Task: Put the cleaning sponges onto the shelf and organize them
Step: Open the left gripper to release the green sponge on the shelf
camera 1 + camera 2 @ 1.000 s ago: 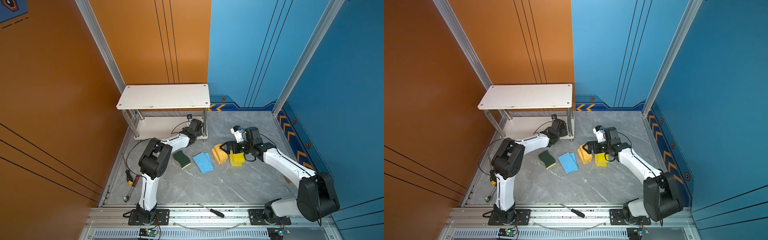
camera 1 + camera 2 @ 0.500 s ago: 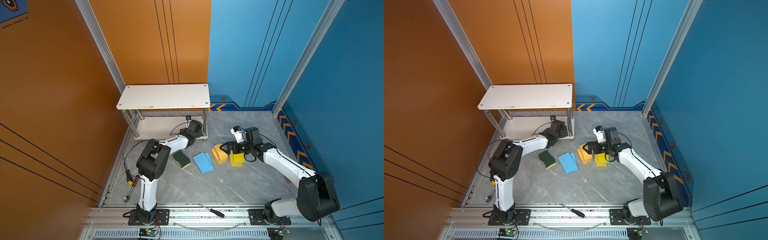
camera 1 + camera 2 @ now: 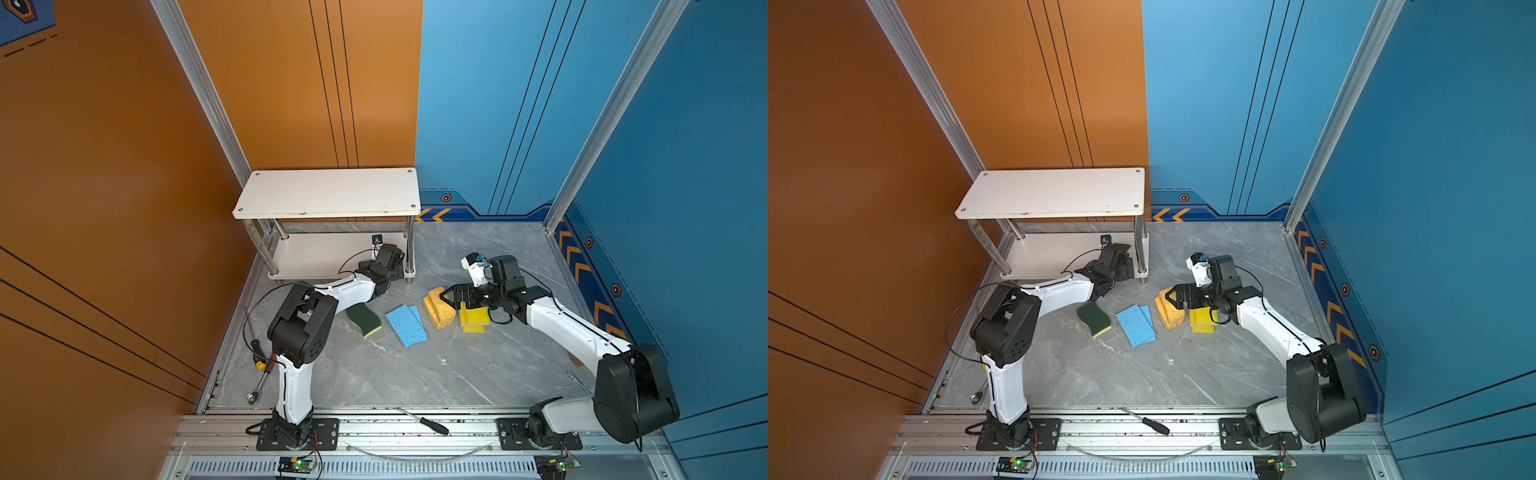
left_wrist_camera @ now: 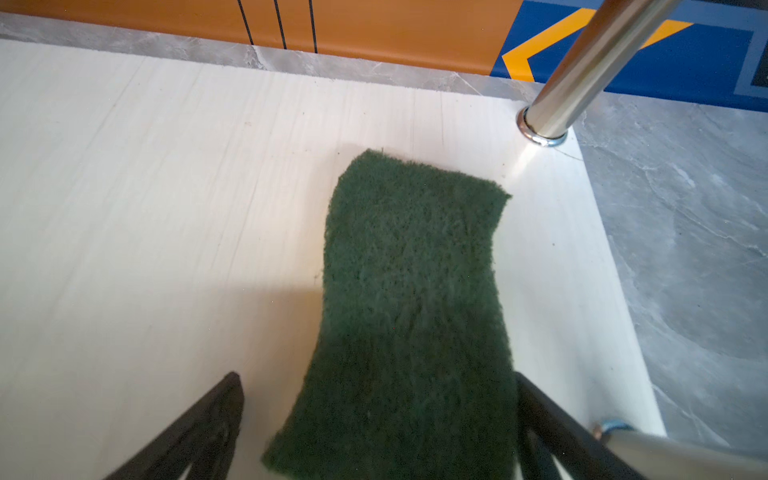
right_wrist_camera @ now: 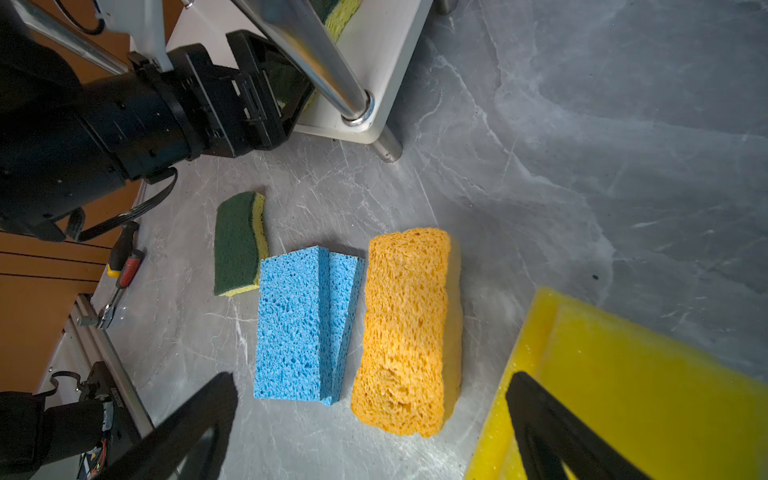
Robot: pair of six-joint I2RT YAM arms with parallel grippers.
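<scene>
On the lower board of the shelf (image 4: pixel 145 187), near a chrome leg (image 4: pixel 582 75), a green scouring sponge (image 4: pixel 415 270) is seen lying flat between the spread fingers of the left hand (image 4: pixel 376 378), perhaps brushing one, while the right hand (image 5: pixel 370 378) is seen open over the orange sponge (image 5: pixel 405 328) on the counter (image 5: pixel 582 166).

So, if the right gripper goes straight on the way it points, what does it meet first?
Most likely the orange sponge, lying right ahead of the open right gripper; the gripper hangs well above the counter.
</scene>
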